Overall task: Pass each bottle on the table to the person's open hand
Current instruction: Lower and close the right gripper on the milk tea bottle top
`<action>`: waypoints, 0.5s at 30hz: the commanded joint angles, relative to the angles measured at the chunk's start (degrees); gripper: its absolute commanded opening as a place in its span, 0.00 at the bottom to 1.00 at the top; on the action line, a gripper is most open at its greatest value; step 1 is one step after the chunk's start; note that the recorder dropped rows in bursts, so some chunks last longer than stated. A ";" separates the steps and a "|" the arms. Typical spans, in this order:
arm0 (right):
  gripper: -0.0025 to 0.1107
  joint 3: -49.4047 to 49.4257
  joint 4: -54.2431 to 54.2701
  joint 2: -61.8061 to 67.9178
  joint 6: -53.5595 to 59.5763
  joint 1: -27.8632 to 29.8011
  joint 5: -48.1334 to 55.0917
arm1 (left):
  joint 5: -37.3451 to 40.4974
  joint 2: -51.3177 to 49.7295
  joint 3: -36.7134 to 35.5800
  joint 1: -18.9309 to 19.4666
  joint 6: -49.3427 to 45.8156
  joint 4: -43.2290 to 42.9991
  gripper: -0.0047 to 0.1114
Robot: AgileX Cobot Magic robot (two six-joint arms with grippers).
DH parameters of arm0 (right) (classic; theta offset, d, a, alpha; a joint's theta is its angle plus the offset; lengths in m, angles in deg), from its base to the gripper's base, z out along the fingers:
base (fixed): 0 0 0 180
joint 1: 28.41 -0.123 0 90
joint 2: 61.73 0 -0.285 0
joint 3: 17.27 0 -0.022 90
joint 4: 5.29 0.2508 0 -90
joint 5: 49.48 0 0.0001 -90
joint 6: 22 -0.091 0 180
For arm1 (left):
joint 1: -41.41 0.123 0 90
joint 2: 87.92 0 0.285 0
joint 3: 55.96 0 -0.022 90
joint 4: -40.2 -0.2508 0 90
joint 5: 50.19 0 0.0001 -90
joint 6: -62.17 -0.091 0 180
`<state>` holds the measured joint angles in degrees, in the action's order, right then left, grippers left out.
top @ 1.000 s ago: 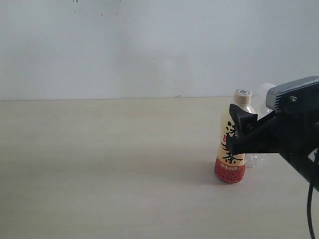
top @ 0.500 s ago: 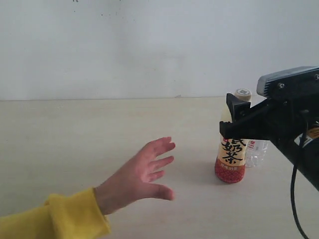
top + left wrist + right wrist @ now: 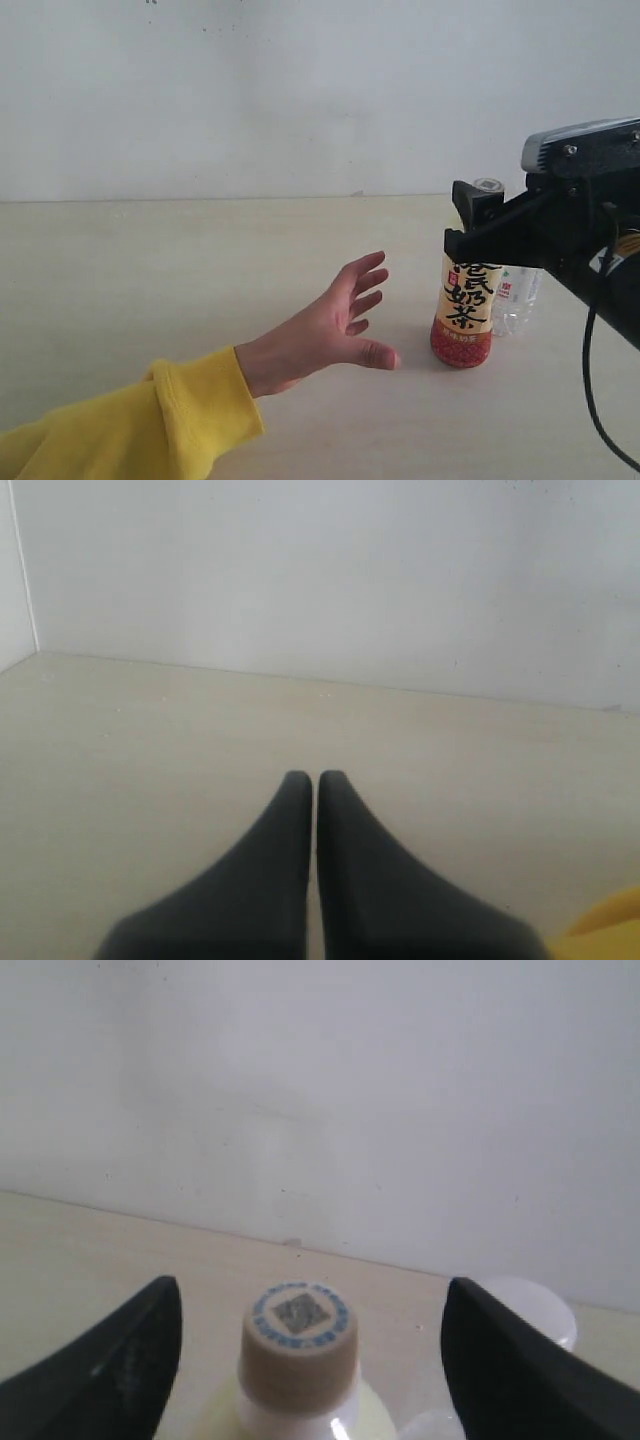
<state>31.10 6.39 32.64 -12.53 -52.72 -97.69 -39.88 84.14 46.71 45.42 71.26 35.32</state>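
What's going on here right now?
The right gripper is open on either side of the milk-tea bottle, near its cap, not gripping it. The bottle stands on the table with a small clear bottle behind it. A person's open hand is held out beside it. The left gripper is shut and holds nothing. Nothing is handed over yet.

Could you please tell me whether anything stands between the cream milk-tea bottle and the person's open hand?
Nothing visible does: only pale beige tabletop shows between the cream, red-based milk-tea bottle and the bare open hand in the yellow sleeve. The small clear plastic bottle stands on the far side, away from the hand.
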 commanded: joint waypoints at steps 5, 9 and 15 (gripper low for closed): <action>0.63 -2.27 -0.93 4.50 0.27 0.42 -0.03 | -0.05 0.15 0.11 0.15 0.15 -0.03 0.08; 0.60 -2.27 -0.93 5.50 1.22 0.42 -1.87 | -0.05 0.15 0.11 0.15 0.15 -0.03 0.08; 0.16 -2.77 -0.83 5.51 4.14 0.42 -2.36 | -0.05 0.15 0.11 0.15 0.15 -0.03 0.08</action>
<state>28.57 5.76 37.99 -8.99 -52.52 -99.57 -39.88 84.14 46.71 45.42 71.26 35.32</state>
